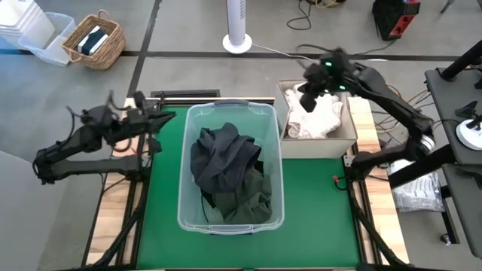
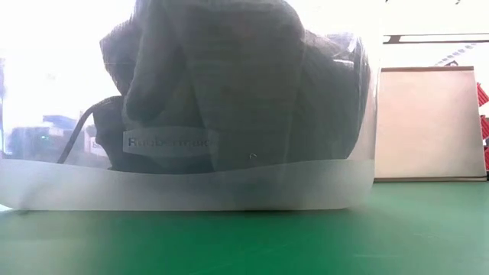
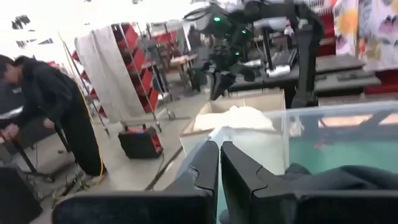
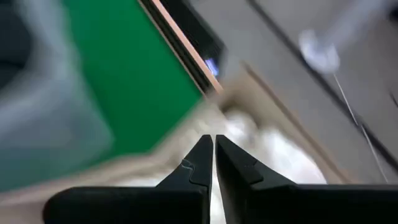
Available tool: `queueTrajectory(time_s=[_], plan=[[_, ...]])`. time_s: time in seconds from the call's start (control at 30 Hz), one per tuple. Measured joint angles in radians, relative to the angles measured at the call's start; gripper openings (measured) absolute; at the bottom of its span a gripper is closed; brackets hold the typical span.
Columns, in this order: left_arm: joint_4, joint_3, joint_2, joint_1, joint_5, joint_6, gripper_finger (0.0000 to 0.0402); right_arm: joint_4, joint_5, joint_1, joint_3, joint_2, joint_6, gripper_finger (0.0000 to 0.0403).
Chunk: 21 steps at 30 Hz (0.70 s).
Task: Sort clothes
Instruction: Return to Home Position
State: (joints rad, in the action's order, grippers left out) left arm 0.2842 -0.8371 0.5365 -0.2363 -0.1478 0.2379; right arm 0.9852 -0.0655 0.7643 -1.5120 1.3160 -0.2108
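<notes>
dark clothes: grey, green | white clothes | tub: clear | box: beige | table: green

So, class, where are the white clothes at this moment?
In the high view, the white clothes lie piled in the beige cardboard box, right of the clear tub holding the dark clothes.

A grey concrete floor, crossed by dark seams, surrounds the green worktop. On the floor stand a wicker basket, stacked white plastic bins and a white pedestal fan's base. Farther off are red shelving draped with grey cloth, a red-and-black case and a person in dark clothes bending over, all in bright light.
</notes>
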Motion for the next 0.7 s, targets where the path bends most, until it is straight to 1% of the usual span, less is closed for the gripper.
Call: queueTrajectory(time_s=[0.07,0.17,0.23,0.33,0.43,0.53,0.6,0.7], plan=[[0.019,0.000,-0.048,0.000,0.022,-0.001,0.0000,-0.073,-0.104,0.000,0.039,-0.073,-0.026,0.0012],[0.039,0.008,-0.131,0.000,0.111,-0.013,0.0000,-0.152,-0.260,0.000,0.126,-0.190,-0.060,0.0012],[0.035,0.039,-0.192,0.000,0.140,-0.027,0.0000,-0.218,-0.340,-0.001,0.202,-0.271,-0.069,0.0012],[-0.019,0.109,-0.274,0.000,0.139,-0.062,0.0000,-0.313,-0.422,-0.001,0.315,-0.384,-0.068,0.0012],[-0.084,0.186,-0.336,0.000,0.141,-0.118,0.0000,-0.442,-0.509,-0.001,0.418,-0.479,-0.012,0.0012],[-0.143,0.264,-0.369,0.000,0.143,-0.191,0.0000,-0.614,-0.661,-0.003,0.539,-0.568,0.066,0.0012],[-0.199,0.318,-0.372,0.000,0.180,-0.217,0.0000,-0.770,-0.736,-0.019,0.628,-0.616,0.149,0.0012],[-0.331,0.392,-0.360,0.000,0.288,-0.222,0.0000,-0.946,-0.747,-0.064,0.746,-0.664,0.241,0.0012]])
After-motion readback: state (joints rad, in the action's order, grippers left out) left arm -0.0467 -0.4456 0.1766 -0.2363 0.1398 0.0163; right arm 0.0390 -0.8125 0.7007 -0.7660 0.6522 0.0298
